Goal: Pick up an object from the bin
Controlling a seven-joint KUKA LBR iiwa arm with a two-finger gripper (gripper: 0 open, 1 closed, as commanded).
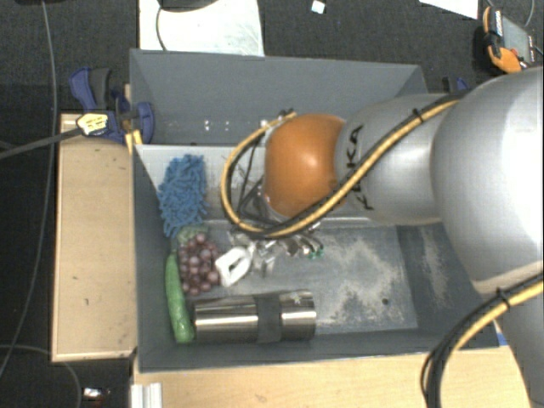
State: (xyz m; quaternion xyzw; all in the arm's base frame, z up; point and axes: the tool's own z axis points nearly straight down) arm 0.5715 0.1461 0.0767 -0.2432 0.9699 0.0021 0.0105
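My gripper (270, 252) hangs below the orange cover, low over the bin's left-middle floor. A small white object (232, 265) lies just left of it, touching or very near its metal parts. A bunch of dark purple grapes (196, 263) sits further left. Along the front wall, just below the gripper, lies a steel cylinder with a black band (253, 317).
A blue fuzzy cloth (182, 192) lies in the back left corner. A green cucumber-like piece (178, 300) runs along the left wall beside the grapes. The arm and its orange cover hide the bin's middle and back right.
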